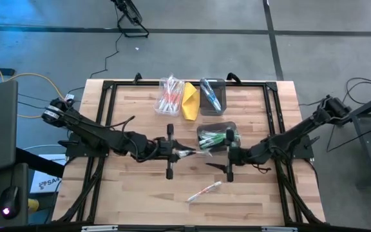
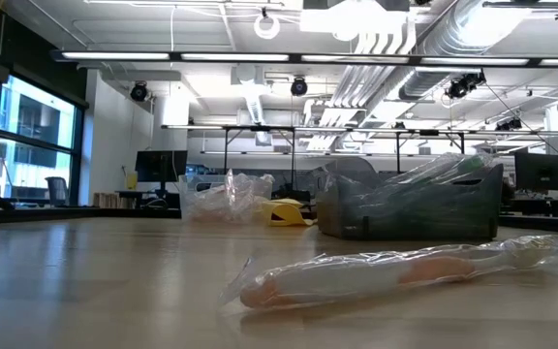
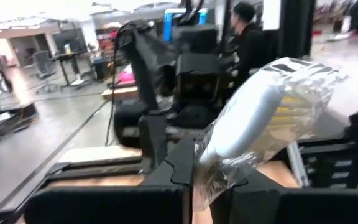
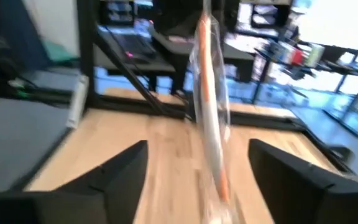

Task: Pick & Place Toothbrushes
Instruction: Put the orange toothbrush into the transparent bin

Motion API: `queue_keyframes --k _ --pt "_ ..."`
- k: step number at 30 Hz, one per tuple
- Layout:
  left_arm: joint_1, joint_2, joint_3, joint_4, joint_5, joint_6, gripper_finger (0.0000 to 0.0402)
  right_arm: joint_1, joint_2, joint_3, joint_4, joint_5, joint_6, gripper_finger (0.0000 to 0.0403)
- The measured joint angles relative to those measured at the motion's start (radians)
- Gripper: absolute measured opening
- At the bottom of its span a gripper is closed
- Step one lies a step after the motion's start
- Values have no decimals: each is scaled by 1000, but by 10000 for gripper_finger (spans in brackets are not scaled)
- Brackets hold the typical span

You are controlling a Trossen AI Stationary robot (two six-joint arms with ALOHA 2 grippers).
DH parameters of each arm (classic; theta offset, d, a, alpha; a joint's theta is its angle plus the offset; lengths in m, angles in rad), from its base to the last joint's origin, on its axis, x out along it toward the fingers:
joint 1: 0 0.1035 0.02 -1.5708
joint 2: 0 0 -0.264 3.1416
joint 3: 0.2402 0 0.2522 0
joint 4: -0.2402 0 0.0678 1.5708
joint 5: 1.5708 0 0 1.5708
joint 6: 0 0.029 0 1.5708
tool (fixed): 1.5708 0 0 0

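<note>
From above, the left gripper (image 1: 184, 151) sits near the middle of the wooden counter (image 1: 134, 187), its jaws clamped on a wrapped toothbrush (image 1: 195, 152) that points toward the right gripper (image 1: 219, 167), whose jaws stand apart just beside it. Another wrapped toothbrush (image 1: 203, 191) lies loose nearer the counter's front edge. Behind are a clear bin of red toothbrushes (image 1: 169, 96), a yellow folded object (image 1: 190, 102), a dark bin of blue ones (image 1: 212, 96) and a dark bin of green ones (image 1: 217, 136).

At counter height, the loose toothbrush (image 2: 405, 271) lies in its clear wrapper.

The left wrist shows the gripped brush (image 3: 260, 118) between closed jaws.

The right wrist shows spread jaws with an orange-and-white wrapped brush (image 4: 211, 118) between them, apparently untouched.
</note>
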Motion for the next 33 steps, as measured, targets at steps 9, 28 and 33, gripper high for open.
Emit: queue_keyframes --k 9,28,33 --pt "20 -96 0 -207 -239 16 10 80 -67 0 -337 252 160 317" --pt "650 -139 0 -605 3 -329 10 82 -69 0 -460 267 391 287" --pt "800 -122 1 -599 112 -339 10 82 -69 0 -472 267 421 287"
